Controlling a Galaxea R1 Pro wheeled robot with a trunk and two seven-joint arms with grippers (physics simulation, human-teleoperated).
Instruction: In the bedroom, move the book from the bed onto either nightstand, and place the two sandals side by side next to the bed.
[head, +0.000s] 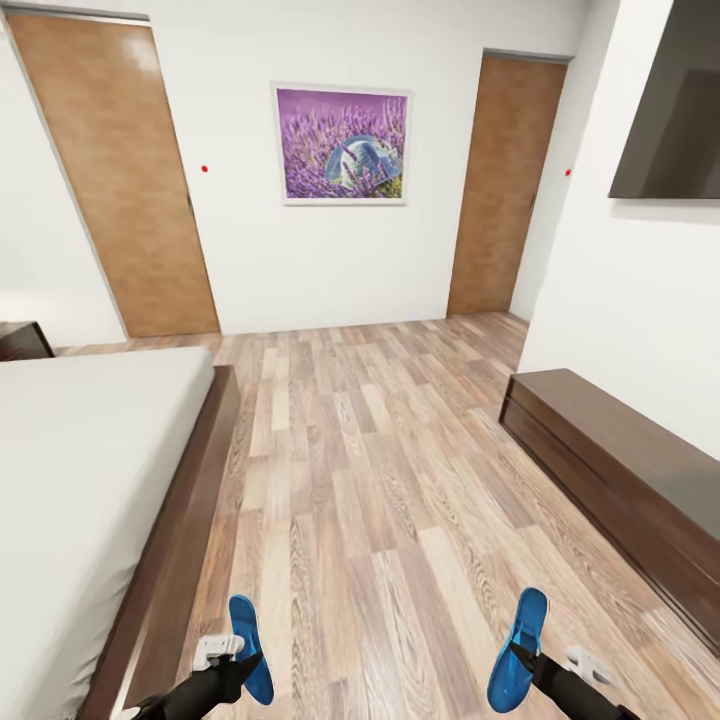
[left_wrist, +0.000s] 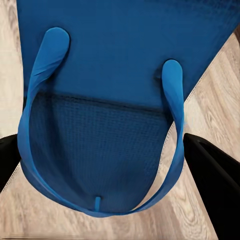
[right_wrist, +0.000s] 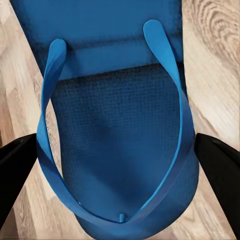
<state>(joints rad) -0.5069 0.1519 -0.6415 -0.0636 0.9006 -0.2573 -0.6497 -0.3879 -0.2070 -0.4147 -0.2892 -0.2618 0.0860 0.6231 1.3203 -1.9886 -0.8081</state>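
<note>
Over plank floor (head: 380, 480), each pincer (head: 238, 668) (head: 520, 665) grips a sandal (head: 250, 645) (head: 520, 645).

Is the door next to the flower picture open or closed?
Closed. The right door sits flat in its frame, like the left door; no gap shows.

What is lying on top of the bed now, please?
The visible part of the bed's off-white mattress is bare: no book there. Its left portion is outside the head view, so that area cannot be checked. Each gripper holds a blue sandal over the floor.

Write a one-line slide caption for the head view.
Each gripper holds one blue sandal above the wood floor beside the bed.
</note>
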